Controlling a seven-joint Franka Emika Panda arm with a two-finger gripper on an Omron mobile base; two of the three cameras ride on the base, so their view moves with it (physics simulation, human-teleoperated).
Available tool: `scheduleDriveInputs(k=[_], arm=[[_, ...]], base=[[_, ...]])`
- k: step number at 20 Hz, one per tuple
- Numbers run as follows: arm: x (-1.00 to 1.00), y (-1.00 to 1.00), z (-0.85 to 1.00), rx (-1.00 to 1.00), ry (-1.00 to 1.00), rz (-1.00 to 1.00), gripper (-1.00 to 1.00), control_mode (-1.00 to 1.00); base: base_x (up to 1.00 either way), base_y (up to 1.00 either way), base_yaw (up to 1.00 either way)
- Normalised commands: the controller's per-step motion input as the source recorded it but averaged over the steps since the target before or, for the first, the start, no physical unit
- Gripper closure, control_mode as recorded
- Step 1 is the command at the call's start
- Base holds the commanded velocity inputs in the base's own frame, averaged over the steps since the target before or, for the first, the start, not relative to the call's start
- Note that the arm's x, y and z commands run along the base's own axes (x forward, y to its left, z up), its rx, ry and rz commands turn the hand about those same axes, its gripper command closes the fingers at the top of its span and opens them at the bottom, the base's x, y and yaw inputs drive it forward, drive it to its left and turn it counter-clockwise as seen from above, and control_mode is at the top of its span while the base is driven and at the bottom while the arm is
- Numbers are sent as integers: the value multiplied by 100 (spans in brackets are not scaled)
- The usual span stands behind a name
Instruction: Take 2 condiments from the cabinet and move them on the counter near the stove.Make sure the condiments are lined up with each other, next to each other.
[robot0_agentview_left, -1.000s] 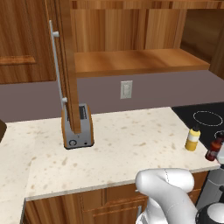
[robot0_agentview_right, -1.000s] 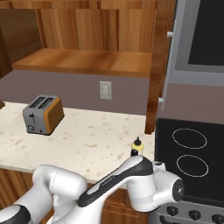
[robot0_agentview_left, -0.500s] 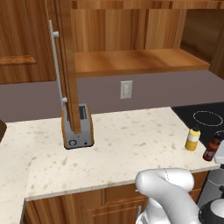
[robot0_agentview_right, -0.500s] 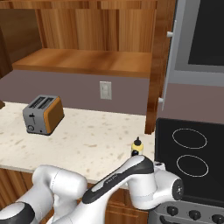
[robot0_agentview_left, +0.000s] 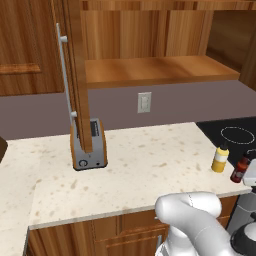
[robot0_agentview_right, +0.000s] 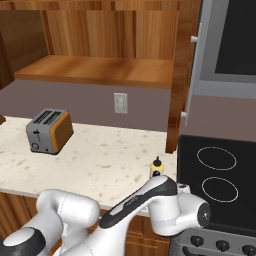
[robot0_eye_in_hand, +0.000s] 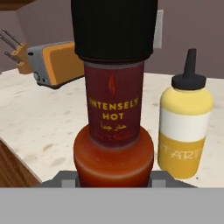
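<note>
Beside the stove (robot0_agentview_left: 235, 135), on the counter (robot0_agentview_left: 140, 165), red sauce bottle (robot0_eye_in_hand: 113, 118) grasped by the hand, yellow squeeze bottle (robot0_eye_in_hand: 183, 127) upright just beside it, toaster (robot0_agentview_left: 89, 145) well apart.

A: In the hand view the red sauce bottle (robot0_eye_in_hand: 113, 118) fills the middle; its black cap (robot0_eye_in_hand: 114, 26) is cut off by the top edge and its base sinks behind the bottom band.

B: And the gripper's fingertips?

A: Visible on either side of that bottle. In the right base view the arm covers the yellow squeeze bottle (robot0_agentview_right: 157, 167) from below, near the counter (robot0_agentview_right: 95, 160) front edge.
</note>
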Motion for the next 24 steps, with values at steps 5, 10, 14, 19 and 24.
scheduleDriveInputs(k=[5,10,14,19,24], arm=[[10,-11,-9,0,0,0,100,-100],[10,-11,-10,0,0,0,100,-100],[10,-10,-10,0,0,0,100,-100],[10,-4,-11,0,0,0,100,-100],[13,-3,-12,0,0,0,100,-100]], base=[[0,0,0],[0,0,0],[0,0,0],[0,0,0],[0,0,0]])
